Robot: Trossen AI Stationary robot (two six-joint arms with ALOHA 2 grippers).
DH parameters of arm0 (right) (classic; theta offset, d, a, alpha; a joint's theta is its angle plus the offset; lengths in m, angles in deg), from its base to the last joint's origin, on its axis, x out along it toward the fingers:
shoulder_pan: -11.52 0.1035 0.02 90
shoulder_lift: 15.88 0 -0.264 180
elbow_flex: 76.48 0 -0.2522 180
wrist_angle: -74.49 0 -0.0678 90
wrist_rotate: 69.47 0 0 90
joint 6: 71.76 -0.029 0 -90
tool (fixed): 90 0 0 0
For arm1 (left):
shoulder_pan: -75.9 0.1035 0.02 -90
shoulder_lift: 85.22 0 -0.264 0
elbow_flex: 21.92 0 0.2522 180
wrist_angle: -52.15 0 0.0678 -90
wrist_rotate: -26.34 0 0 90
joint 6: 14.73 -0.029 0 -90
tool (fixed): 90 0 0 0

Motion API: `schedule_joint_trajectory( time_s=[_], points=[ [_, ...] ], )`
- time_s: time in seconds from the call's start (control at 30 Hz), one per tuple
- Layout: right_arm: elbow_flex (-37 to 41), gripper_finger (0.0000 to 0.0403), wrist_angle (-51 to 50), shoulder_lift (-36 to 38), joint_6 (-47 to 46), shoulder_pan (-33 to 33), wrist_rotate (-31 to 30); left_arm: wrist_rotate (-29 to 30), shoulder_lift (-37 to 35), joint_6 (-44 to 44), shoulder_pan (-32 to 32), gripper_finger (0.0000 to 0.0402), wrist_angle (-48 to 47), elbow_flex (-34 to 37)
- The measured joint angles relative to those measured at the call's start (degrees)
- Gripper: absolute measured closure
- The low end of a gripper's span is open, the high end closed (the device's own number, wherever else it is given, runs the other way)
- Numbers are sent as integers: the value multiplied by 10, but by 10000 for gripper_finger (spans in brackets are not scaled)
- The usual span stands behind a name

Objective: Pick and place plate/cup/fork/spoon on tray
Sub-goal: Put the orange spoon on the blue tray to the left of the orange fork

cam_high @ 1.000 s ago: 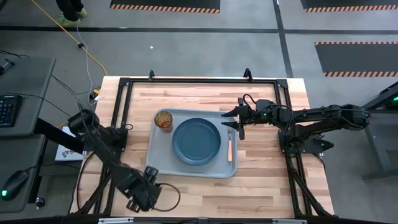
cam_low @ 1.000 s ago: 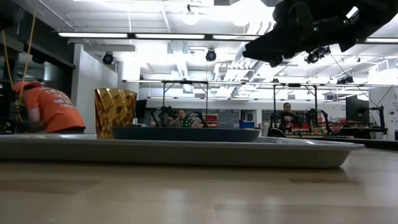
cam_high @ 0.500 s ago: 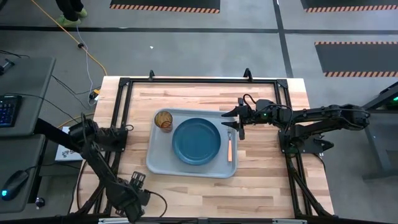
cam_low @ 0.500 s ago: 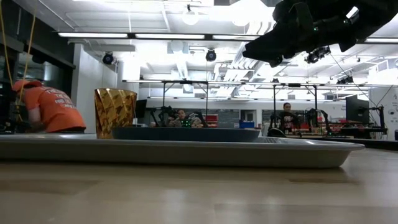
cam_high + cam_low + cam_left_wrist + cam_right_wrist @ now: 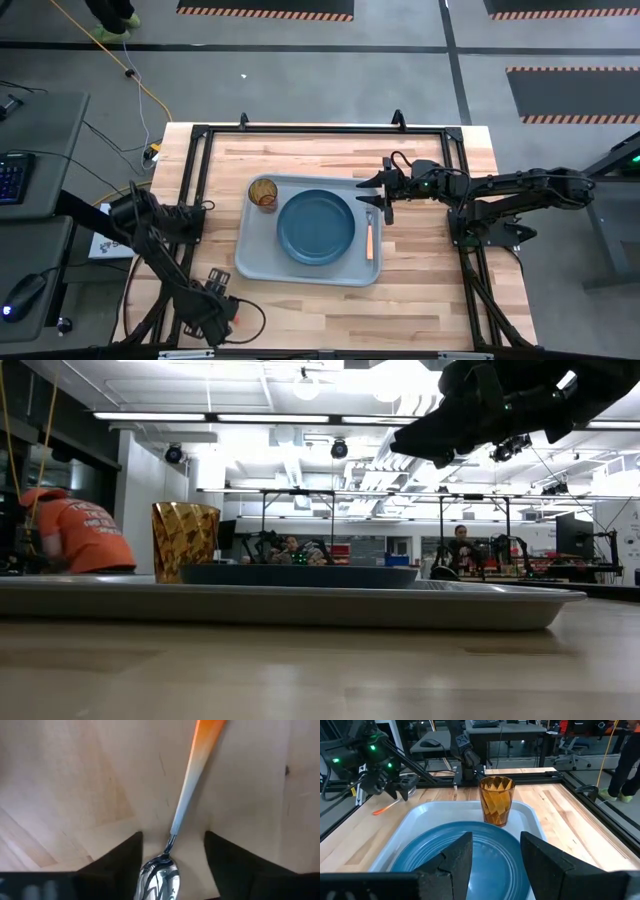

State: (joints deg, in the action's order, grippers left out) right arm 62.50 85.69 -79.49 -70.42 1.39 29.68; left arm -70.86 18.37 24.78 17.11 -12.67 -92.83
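Observation:
The pale grey-blue tray (image 5: 252,262) lies mid-table and holds three things. These are the dark blue plate (image 5: 316,227), the amber cup (image 5: 264,193) at its far left corner, and the fork (image 5: 369,238) right of the plate. The spoon (image 5: 185,800) lies flat on the wood near the table's near left corner. It also shows in the right wrist view (image 5: 387,809). My left gripper (image 5: 172,865) is open just above it, one finger on either side of the bowl's neck, not touching. My right gripper (image 5: 368,193) hangs open above the tray's far right corner.
A black metal frame (image 5: 300,130) runs round the table's edges. Bare wood (image 5: 420,270) lies right of the tray and along the near edge. A cable (image 5: 250,320) loops beside the left gripper. People (image 5: 75,535) are in the room beyond the table.
My left gripper has shifted a little toward the table's left edge, staying by the near edge. My right arm and the things on the tray have kept still.

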Motion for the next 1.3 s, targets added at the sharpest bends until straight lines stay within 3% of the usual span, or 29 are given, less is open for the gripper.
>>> schedule_joint_trajectory(
  time_s=[0.3,0.43,0.73,0.9,1.0,1.13,1.3],
  points=[
    [0,245,-7,0,-12,0,0,-22,-1,-30,39,389,3,9],
    [0,245,-9,0,-28,2,6,-28,-18,-23,58,386,8,12],
    [0,245,-10,0,-26,2,7,22,-124,11,105,398,14,-21],
    [0,245,-7,0,-40,2,10,151,-189,2,142,399,11,-78],
    [0,245,-6,0,-43,2,39,260,-215,-71,175,399,21,-115],
    [0,245,16,0,-43,13,74,381,-232,-253,233,400,107,-133],
    [0,245,50,0,-40,35,75,390,-229,-425,348,401,242,-124]
  ],
)
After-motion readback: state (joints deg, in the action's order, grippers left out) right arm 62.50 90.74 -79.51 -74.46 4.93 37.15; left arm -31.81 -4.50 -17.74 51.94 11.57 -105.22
